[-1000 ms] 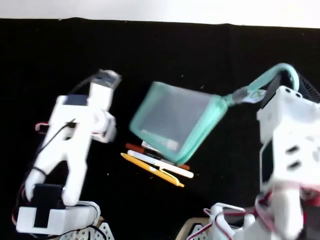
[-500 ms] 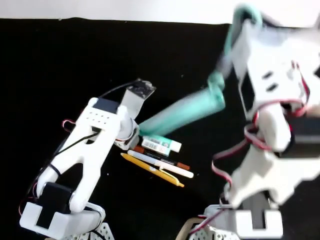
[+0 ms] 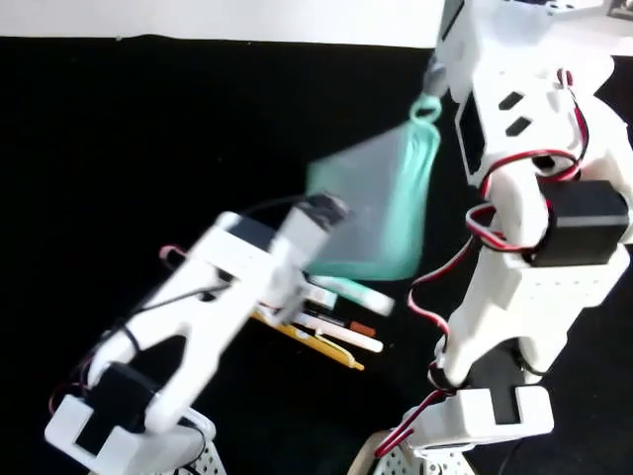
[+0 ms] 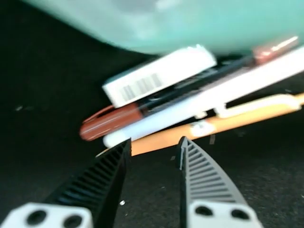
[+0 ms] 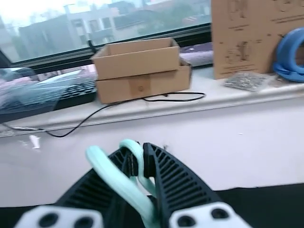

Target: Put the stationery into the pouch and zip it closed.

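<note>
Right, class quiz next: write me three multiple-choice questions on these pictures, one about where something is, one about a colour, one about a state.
1. Where do the pens lie?
A in the pouch
B on the table
C in the right hand

2. What colour is the pouch?
A red
B yellow
C mint green

3. How is the left hand?
A shut on a pen
B open
C shut on the pouch

Answers:
1 B, the pens lie on the black table, outside the pouch.
2 C, the high view shows it mint green.
3 B, its jaws stand apart with nothing between them.
</note>
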You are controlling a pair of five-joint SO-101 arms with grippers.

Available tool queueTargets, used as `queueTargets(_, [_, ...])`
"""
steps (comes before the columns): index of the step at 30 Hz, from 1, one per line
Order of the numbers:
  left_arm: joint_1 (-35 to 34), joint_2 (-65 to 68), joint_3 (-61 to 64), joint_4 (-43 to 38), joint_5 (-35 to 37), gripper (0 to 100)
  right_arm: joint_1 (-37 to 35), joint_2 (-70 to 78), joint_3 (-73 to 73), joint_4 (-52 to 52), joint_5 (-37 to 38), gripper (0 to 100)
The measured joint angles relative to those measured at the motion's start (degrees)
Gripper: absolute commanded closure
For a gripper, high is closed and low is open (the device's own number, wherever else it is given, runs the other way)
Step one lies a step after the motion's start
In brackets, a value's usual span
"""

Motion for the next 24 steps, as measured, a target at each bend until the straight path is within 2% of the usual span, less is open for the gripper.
queueTargets(7, [5.63, 0.0, 0.0, 0.0, 0.0, 82, -5.27, 1.49, 0.0, -0.88, 0.0, 99.2])
queueTargets(13, [5.54, 0.0, 0.0, 0.0, 0.0, 82, -12.13, 5.19, 0.0, -0.88, 0.0, 99.2])
queueTargets(21, [1.93, 0.0, 0.0, 0.0, 0.0, 82, -23.21, 7.65, 0.0, -0.26, 2.46, 99.2])
queueTargets(24, [2.29, 0.0, 0.0, 0.0, 0.0, 82, -24.97, 7.65, 0.0, 1.23, 2.73, 99.2])
